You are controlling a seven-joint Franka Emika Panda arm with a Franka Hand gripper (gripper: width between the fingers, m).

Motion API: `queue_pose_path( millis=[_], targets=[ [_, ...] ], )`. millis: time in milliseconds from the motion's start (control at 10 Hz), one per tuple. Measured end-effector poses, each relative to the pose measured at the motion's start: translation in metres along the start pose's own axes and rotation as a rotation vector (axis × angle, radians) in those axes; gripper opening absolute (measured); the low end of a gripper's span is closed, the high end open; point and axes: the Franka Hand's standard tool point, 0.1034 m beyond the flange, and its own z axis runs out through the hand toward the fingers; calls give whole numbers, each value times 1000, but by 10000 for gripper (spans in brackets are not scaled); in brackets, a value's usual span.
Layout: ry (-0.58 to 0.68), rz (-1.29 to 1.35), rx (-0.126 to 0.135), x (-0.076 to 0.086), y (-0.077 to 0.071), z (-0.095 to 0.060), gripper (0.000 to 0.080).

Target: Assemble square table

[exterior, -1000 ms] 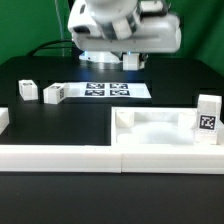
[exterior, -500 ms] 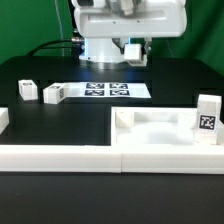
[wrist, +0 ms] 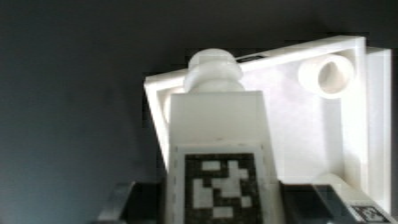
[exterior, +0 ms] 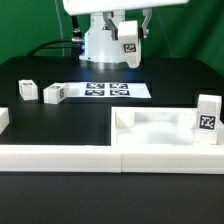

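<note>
High at the back of the exterior view, my gripper (exterior: 130, 40) is shut on a white tagged leg block (exterior: 130, 46) and holds it well above the table. In the wrist view the leg (wrist: 217, 130) runs out from between the dark fingers (wrist: 143, 203), its tag facing the camera and its rounded tip toward the table top. The white square table top (exterior: 160, 128), tray-like with a raised rim, lies at the front right. The wrist view shows it (wrist: 338, 120) below the leg with a round hole (wrist: 331, 73) in one corner.
Two loose leg blocks (exterior: 27, 90) (exterior: 54, 94) lie at the exterior view's left. Another tagged block (exterior: 208, 120) stands upright at the right edge. The marker board (exterior: 108, 90) lies behind the top. Long white border rails (exterior: 60, 155) run along the front.
The arm has risen and its body has left the top of the picture. The gripper with the tagged leg now hangs in plain view, higher than before.
</note>
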Motion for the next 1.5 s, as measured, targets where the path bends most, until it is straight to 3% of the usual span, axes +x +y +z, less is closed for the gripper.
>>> queue_pose_path(
  millis=[300, 400, 600, 900, 1300, 1400, 1500],
  targets=[
    [189, -14, -21, 9, 2, 1, 287],
    [236, -28, -25, 25, 5, -5, 287],
    [333, -10, -10, 73, 6, -20, 287],
    [462, -20, -51, 107, -7, -1, 287],
    [447, -21, -54, 104, -6, 3, 287],
    [474, -27, -61, 105, -5, 3, 287],
    [537, -43, -85, 105, -3, 13, 287]
  ],
)
